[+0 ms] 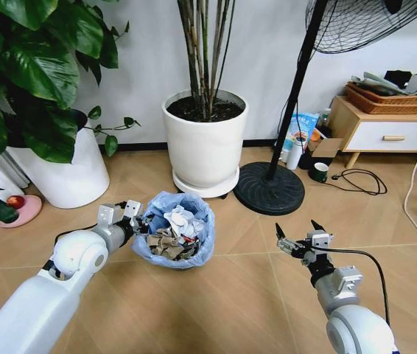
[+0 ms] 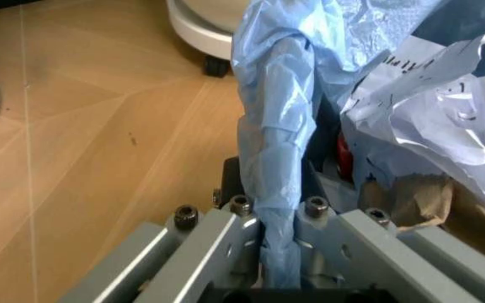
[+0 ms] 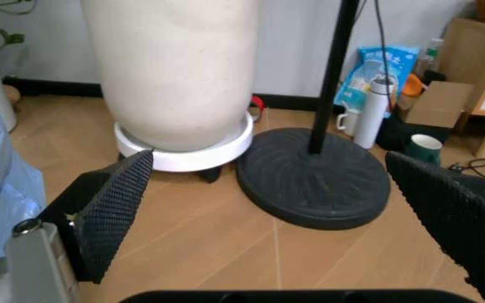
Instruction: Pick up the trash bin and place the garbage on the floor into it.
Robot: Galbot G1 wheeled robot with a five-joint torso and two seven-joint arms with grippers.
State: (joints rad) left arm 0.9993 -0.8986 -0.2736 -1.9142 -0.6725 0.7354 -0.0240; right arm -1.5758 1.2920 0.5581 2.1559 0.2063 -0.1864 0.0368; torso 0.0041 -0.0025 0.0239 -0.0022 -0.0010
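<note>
The trash bin (image 1: 174, 240) stood on the wooden floor (image 1: 230, 295) just in front of the white plant pot (image 1: 205, 140), filled with the garbage (image 1: 175, 230) of crumpled paper and packets. The left gripper (image 1: 136, 218) was clamped on the bin's left rim, its jaws pinching the blue liner (image 2: 278, 183); the bin's black wall was mostly hidden. The right gripper (image 1: 298, 234) hovered beside the bin, toward the fan base (image 1: 270, 188), fingers (image 3: 112, 211) spread wide and holding nothing.

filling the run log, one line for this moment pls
left claw: shut on trash bin rim | right claw: open, empty, beside bin | garbage: in bin
</note>
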